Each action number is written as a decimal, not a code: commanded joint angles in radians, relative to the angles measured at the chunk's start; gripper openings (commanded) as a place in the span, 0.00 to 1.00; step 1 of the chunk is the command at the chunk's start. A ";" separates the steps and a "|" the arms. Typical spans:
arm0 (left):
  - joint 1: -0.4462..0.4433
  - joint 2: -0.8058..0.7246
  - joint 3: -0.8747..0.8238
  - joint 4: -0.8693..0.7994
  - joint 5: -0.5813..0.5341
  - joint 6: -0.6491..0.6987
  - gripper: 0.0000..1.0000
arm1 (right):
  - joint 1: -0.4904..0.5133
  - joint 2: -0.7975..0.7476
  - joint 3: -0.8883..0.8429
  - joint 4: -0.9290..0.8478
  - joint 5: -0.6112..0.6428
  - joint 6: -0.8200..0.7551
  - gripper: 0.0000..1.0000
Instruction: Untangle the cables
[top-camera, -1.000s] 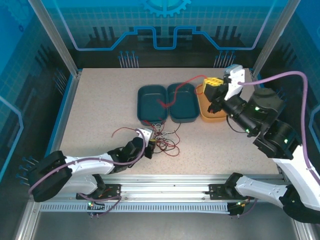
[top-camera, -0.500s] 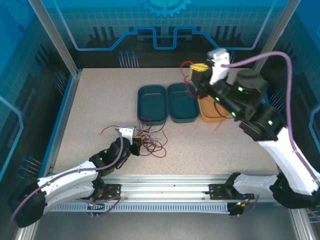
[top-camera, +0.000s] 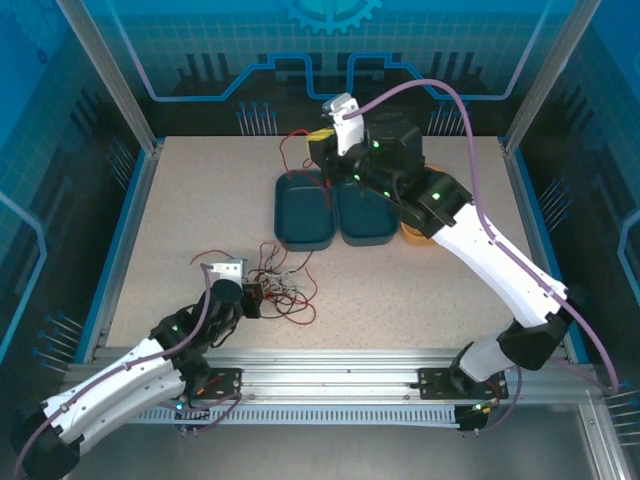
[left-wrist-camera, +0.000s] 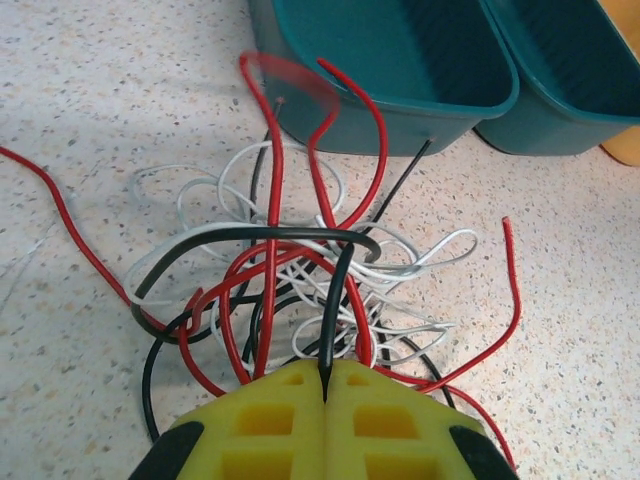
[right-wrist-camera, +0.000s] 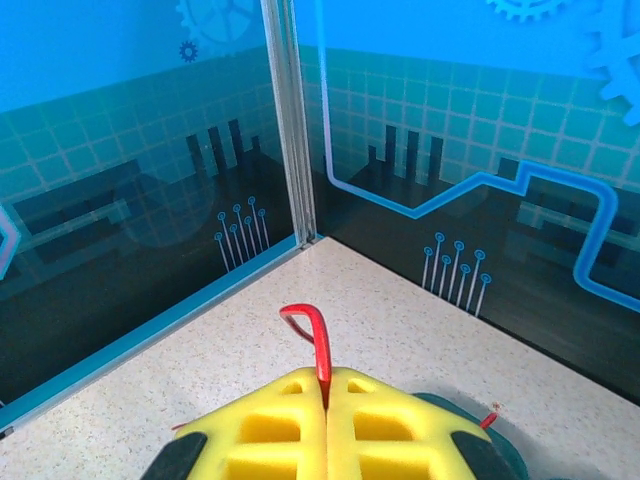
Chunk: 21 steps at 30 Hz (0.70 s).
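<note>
Your right claw (top-camera: 322, 150) has swung left and now sits upper centre over the teal trays (top-camera: 300, 215), pinching a red cable (right-wrist-camera: 318, 340). Your left claw (left-wrist-camera: 325, 375) has pulled back lower left, clamped on a black cable (left-wrist-camera: 337, 300). The tangled cables (top-camera: 285, 290) lie just ahead of it on the worktop (top-camera: 180, 220).

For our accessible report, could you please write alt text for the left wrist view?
The left gripper, shut, pinches a black cable leading into a tangle of red, white and black cables on a speckled table. Two teal trays stand just behind the tangle.
</note>
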 joint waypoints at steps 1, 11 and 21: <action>0.007 -0.035 0.056 -0.109 -0.044 -0.028 0.01 | -0.002 0.057 0.005 0.123 -0.017 -0.010 0.00; 0.007 -0.053 0.063 -0.164 -0.143 -0.112 0.00 | -0.031 0.232 0.022 0.118 0.007 -0.023 0.00; 0.008 -0.151 0.107 -0.373 -0.319 -0.236 0.00 | -0.063 0.340 0.017 0.085 0.026 0.011 0.00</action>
